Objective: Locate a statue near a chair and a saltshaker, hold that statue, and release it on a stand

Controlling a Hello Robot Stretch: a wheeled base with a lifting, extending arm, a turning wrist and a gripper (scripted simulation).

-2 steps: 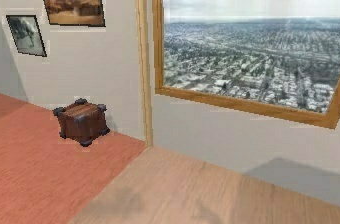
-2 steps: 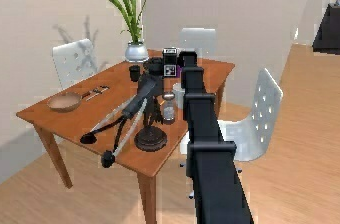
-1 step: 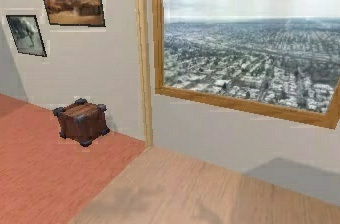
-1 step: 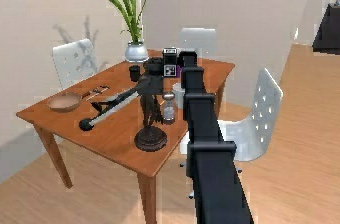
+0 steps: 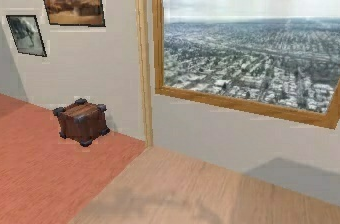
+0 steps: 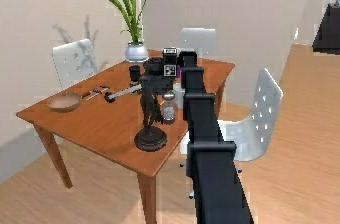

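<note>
Wooden table [image 6: 98,122] carries the dark statue [image 6: 151,136] near its front edge, beside a white chair [image 6: 260,105]. The end effector [image 6: 148,86] is at the statue's top; I cannot tell whether it holds anything.

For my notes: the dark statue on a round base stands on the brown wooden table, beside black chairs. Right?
No: the arm side view shows white chairs. The dark statue on a round base does stand on the brown wooden table.

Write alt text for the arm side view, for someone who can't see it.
The robot's arm extends to a wooden table, its gripper near a dark statue on a round base. A bowl, a potted plant and small items share the table; white chairs stand around it.
</note>
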